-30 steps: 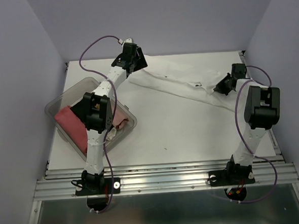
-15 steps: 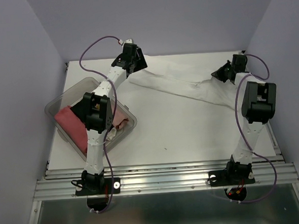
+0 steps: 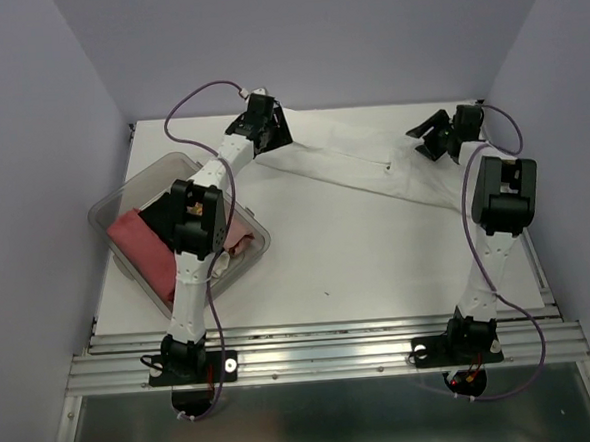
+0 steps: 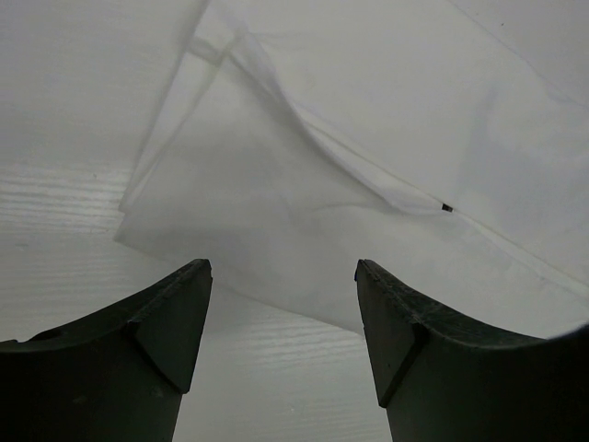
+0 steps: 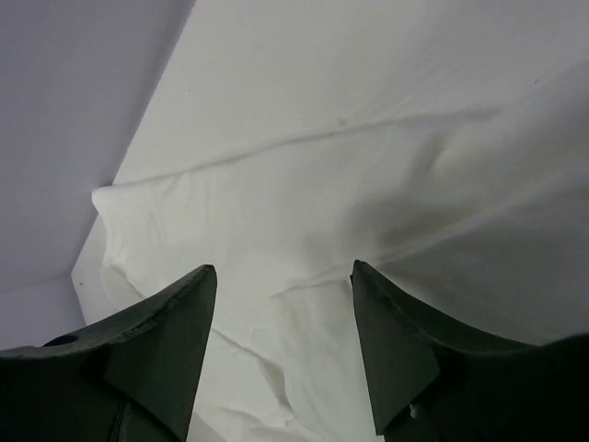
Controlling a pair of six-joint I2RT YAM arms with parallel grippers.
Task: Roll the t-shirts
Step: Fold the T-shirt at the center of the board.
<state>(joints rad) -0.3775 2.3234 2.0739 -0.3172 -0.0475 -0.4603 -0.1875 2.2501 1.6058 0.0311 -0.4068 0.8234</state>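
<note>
- white cloth takes up most of the far part of the table [image 3: 358, 267]. the white t-shirt [image 3: 357, 162] lies pulled out long and narrow, running from the far left-centre across and down toward the right edge.
- and the arms?
- one is at each end of it. the left gripper [image 3: 275, 134] hangs over the shirt's far left end. the right gripper [image 3: 422, 133] is over the far right part, near the back corner.
- is either one holding anything?
- no. in the left wrist view both dark fingers [image 4: 175, 331] stand wide apart with nothing between them. below them is only folded cloth lying flat on the table. a small dark label [image 4: 446, 207] shows on a seam off to the right.
- is the right side the same?
- its jaws are apart too, with nothing pinched. its wrist view shows rumpled white cloth under and beyond the tips, and the purple wall [image 5: 83, 110] at the left. i cannot tell whether the tips touch the cloth.
- any other shirts?
- a salmon-pink t-shirt [image 3: 136, 241] sits bunched in the clear plastic tub [image 3: 123, 191] at the table's left side, partly hidden behind the left arm's elbow. the tub is well apart from the white shirt, with bare table between them.
</note>
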